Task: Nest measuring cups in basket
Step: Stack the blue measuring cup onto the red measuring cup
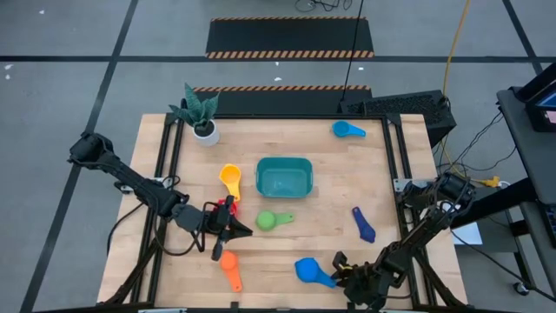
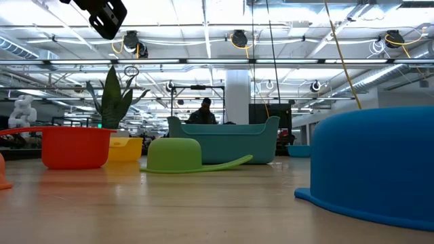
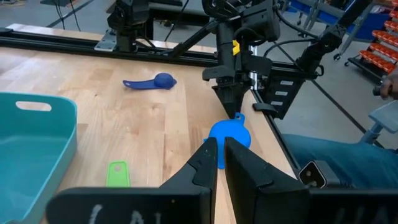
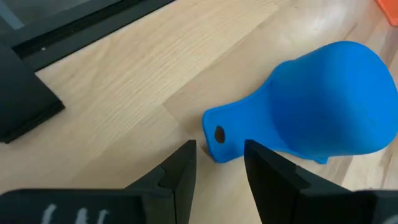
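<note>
The teal basket point(image 1: 284, 176) sits mid-table. Around it lie the yellow cup point(image 1: 230, 178), red cup point(image 1: 228, 209), green cup point(image 1: 274, 219), orange cup point(image 1: 230, 265), dark blue cup point(image 1: 363, 224) and light blue cup point(image 1: 347, 130). A larger blue cup point(image 4: 329, 106) rests mouth down near the near edge. My right gripper point(image 4: 221, 152) is open, low at this cup's handle end point(image 4: 217, 137), with a fingertip on either side and no touch showing. My left gripper point(image 3: 219, 152) is shut on nothing, between the red, green and orange cups.
A white pot with a green plant point(image 1: 201, 117) stands at the far left corner. Black rails point(image 1: 165, 165) run along the table's left and right sides. Bare wood lies between the basket and the dark blue cup. A person point(image 2: 205, 112) shows in the room behind the table.
</note>
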Robot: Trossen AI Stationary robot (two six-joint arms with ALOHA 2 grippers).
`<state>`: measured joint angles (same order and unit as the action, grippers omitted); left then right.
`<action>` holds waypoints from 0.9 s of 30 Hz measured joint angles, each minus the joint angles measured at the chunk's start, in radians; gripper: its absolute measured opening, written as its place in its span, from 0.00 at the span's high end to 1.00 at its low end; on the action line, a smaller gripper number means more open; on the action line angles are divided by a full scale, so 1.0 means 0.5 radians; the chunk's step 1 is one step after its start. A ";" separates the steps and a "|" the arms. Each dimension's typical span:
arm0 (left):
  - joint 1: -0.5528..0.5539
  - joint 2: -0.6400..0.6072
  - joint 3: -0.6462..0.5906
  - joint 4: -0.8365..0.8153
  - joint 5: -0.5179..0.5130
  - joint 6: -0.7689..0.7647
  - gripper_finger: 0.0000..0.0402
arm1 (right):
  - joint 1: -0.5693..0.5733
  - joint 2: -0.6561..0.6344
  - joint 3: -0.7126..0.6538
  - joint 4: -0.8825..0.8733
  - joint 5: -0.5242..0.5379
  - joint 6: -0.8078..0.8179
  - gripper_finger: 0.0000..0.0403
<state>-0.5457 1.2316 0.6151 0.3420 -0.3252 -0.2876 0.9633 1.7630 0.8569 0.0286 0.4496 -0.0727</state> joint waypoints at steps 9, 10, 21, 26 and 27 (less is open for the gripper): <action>0.000 0.000 0.000 0.002 -0.033 -0.013 0.92 | -0.051 -0.002 -0.118 0.230 0.006 -0.129 0.73; 0.000 0.000 0.000 0.002 -0.033 -0.013 0.92 | -0.052 -0.002 -0.118 0.229 0.001 -0.138 0.74; 0.000 0.000 0.000 0.012 -0.033 0.007 0.92 | -0.052 -0.001 -0.120 0.256 0.038 -0.192 0.98; 0.000 0.000 0.000 0.013 -0.033 0.009 0.92 | -0.053 -0.054 -0.122 0.256 0.160 -0.154 0.98; 0.001 0.000 0.000 0.014 -0.033 0.009 0.92 | -0.054 -0.083 -0.122 0.256 0.162 -0.166 0.99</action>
<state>-0.5454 1.2316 0.6151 0.3489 -0.3416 -0.2832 0.9364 1.7217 0.7959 0.1566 0.5305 -0.1555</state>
